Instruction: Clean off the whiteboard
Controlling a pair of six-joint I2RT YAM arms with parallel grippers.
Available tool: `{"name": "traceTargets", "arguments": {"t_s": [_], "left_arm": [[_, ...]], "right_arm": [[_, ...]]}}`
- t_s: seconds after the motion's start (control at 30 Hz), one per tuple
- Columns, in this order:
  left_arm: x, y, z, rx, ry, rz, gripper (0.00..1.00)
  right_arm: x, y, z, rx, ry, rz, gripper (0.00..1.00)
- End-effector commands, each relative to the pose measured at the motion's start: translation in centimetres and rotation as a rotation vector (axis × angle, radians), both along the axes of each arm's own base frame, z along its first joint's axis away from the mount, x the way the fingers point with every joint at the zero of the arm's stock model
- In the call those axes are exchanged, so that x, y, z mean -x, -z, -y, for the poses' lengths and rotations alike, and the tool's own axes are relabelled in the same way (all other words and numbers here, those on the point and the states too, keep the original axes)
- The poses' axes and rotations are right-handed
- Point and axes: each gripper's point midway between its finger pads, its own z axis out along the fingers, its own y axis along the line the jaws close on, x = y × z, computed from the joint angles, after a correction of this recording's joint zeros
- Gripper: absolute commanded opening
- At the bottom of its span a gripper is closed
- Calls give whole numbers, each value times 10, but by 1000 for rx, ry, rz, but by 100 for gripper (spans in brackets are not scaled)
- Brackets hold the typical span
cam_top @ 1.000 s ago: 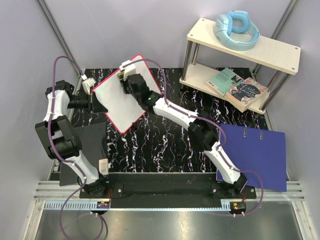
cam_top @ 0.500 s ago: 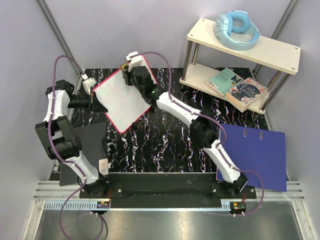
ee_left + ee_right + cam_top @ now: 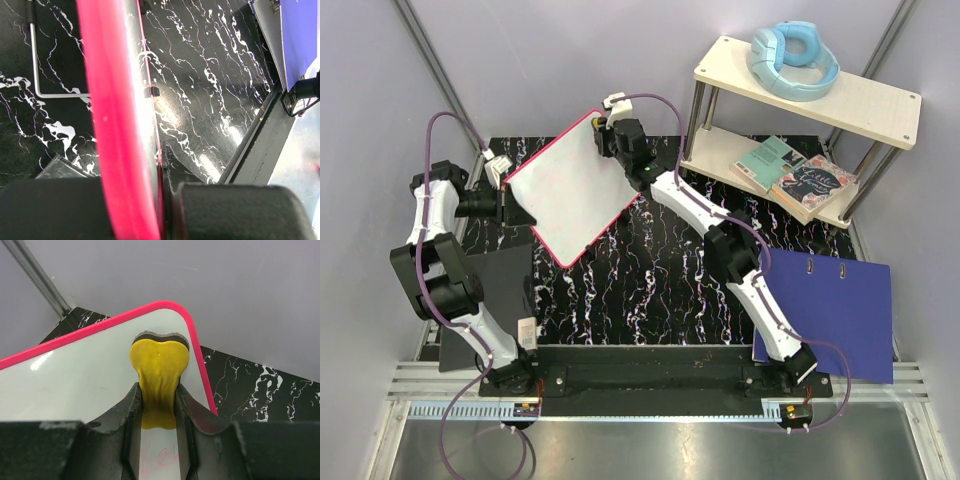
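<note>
Top external view: the flat white whiteboard w/ rounded corners & a thin red-pink rim (image 3: pixel 575 190) is sitting tilted over the far-left part of the black marble-patterned desk (image 3: pixel 650 290), one corner pointing toward the arm bases. The left gripper (image 3: pixel 508 200) is clamping the board's left edge. In the left wrist view its black fingers (image 3: pixel 240 210) are pressing together on the rim, w/ the board running edge-on btwn them. The right gripper (image 3: pixel 612 135) is reaching to the board's far corner & pinching a yellow sponge eraser w/ a dark backing (image 3: pixel 159 360). In the right wrist view the sponge is bulging out past the fingertips & resting against the white surface just inside the rounded corner. Faint pinkish marks (image 3: pixel 160 457) are showing on the board below it. A blue folder (image 3: pixel 830 310) is lying flat at the desk's right side, & a black flat panel (image 3: pixel 518 275) is lying by the left arm. A pale wooden two-tier shelf (image 3: pixel 865 100) is standing far right, carrying light-blue headphones (image 3: pixel 792 58) on top & two books (image 3: pixel 800 175) on the lower level.
</note>
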Motion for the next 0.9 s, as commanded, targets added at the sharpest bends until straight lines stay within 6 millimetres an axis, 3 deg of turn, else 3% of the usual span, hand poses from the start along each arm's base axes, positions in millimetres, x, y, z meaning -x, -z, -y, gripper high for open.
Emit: {"name": "traceTargets", "arguments": {"t_s": [0.0, 0.03, 0.1, 0.13, 0.27, 0.4, 0.43, 0.57, 0.8, 0.87], "left_arm": [[-6, -6, -6, -191, 117, 216, 0], [-6, -6, -6, -188, 117, 216, 0], [-6, -6, -4, -181, 117, 213, 0], [-6, -7, -4, -179, 117, 214, 0], [-5, -5, -2, -178, 122, 208, 0], [-5, -5, -2, -184, 123, 208, 0], [-5, -5, -3, -188, 123, 209, 0], [-3, -5, -3, -195, 124, 209, 0], [-3, -4, -3, -199, 126, 210, 0], [-3, -6, -3, -202, 127, 216, 0]], "right_arm": [[58, 57, -55, 87, -264, -141, 0], [72, 63, -65, 107, -299, -147, 0], [89, 45, -76, 104, -337, -115, 0], [106, 48, -89, 127, -387, -107, 0], [141, 33, -113, 168, -457, -56, 0], [152, 34, -125, 146, -505, -79, 0], [151, 26, -128, 134, -512, -65, 0], [130, 29, -121, 85, -455, -100, 0], [53, 29, -56, 86, -164, -82, 0], [41, 31, -44, 103, -125, -73, 0]]}}
